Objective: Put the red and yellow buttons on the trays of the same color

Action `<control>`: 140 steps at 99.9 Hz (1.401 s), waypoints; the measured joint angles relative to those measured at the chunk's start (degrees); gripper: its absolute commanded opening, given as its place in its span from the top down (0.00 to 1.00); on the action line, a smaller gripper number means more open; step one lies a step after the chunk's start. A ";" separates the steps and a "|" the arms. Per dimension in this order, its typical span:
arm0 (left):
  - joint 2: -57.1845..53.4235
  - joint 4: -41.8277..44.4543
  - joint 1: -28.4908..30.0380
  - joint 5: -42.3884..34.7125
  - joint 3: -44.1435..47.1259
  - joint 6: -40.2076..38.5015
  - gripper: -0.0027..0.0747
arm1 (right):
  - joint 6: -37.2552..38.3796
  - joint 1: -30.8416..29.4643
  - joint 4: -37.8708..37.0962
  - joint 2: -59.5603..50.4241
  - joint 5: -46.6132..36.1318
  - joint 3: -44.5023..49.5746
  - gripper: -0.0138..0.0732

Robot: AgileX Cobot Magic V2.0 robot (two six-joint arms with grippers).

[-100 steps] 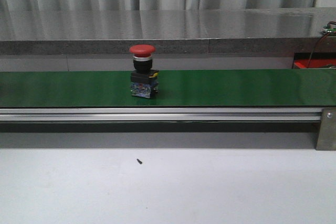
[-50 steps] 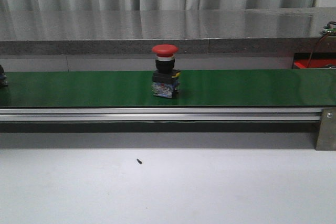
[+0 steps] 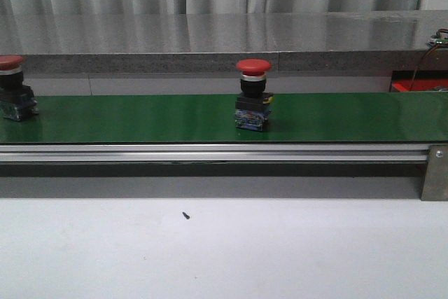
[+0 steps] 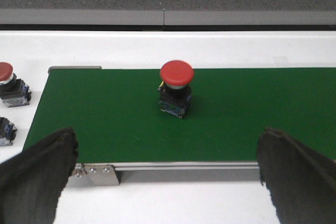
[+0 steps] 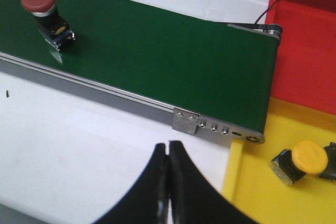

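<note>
Red-capped button [image 3: 253,103] upright on green belt [image 3: 336,117]; left pincer [image 4: 168,174] agape, right pincer [image 5: 168,174] closed, empty.

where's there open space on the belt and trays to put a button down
The green belt is bare between the red button and its end roller. The red tray shows empty. The yellow tray is open left of the yellow button.

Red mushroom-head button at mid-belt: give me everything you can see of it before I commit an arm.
The red mushroom-head push button stands upright on the green conveyor belt, around the middle of the belt in the front view. It has a domed red cap, a silvery collar, a black barrel and a blue-black contact block with a yellow tab. Only the belt touches it; neither gripper is near it. Another red-capped button sits at the belt's left end.
</note>
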 measured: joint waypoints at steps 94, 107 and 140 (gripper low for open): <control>-15.50 0.00 -0.03 -1.60 8.86 0.00 0.99 | -0.76 0.36 4.64 19.64 5.89 -12.17 0.12; -15.50 0.00 -0.03 -1.60 8.86 0.00 0.99 | -1.97 1.89 4.64 28.01 5.89 -16.88 0.12; -15.50 0.00 -0.03 -1.60 8.99 0.00 0.99 | -3.57 7.10 4.43 44.93 5.33 -25.50 0.12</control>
